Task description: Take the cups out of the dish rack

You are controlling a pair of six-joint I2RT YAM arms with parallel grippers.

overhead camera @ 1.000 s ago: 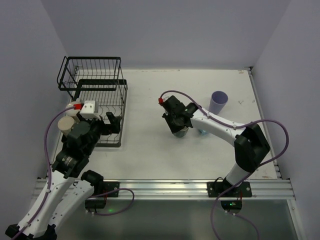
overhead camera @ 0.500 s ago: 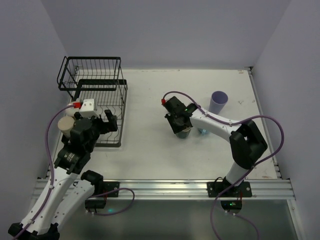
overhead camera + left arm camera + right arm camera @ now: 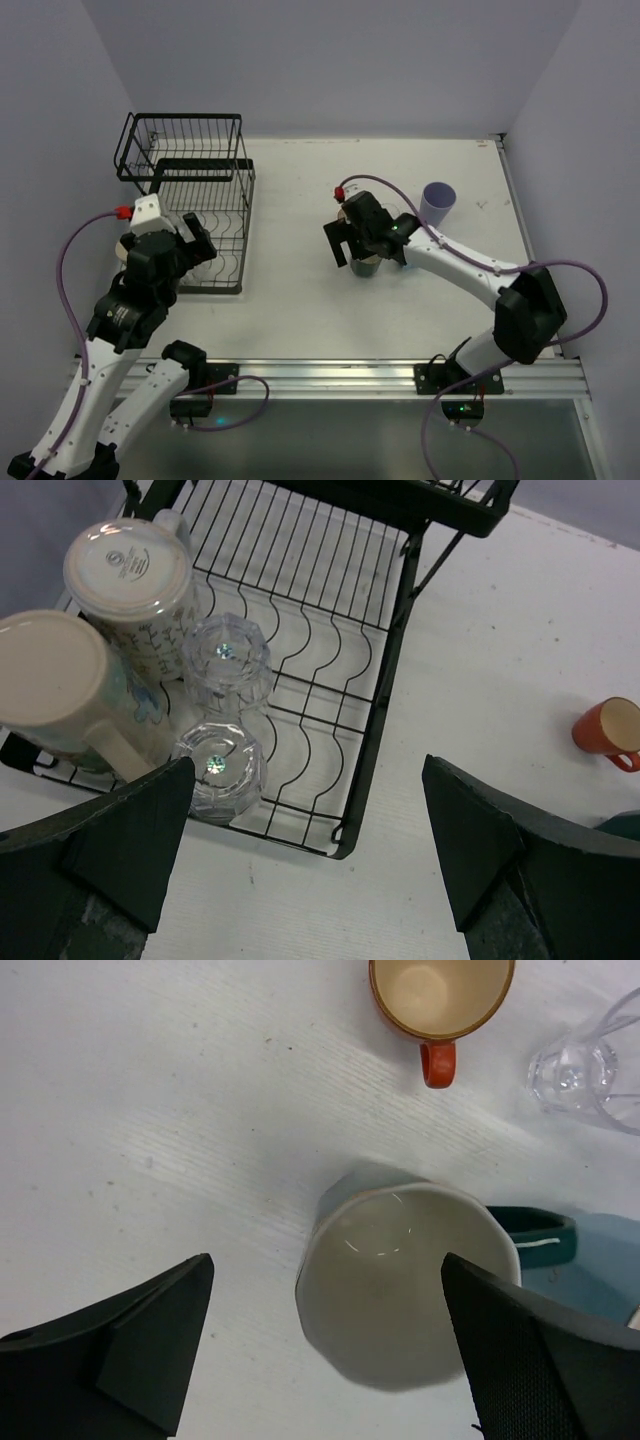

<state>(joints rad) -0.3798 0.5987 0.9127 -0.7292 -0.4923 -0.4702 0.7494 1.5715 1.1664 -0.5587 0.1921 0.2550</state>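
Black wire dish rack (image 3: 243,200) anchors the overhead view; well right of it the right fingers (image 3: 338,244) straddle a teal mug (image 3: 368,265) on the counter (image 3: 300,300). Left wrist: left fingers (image 3: 120,840) gape empty above the rack's near corner, over two upturned clear glasses (image 3: 225,660) and a patterned mug (image 3: 130,575) whose base stamp is unreadable. Right wrist: fingers wide, teal mug free; lifting straight up should clear its rim.

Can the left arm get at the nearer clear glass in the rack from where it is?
Probably yes. The left gripper hangs open above the rack, with nothing over the upturned glass. The cream mug has its handle close beside the glass, so one of the fingers would have little room there.
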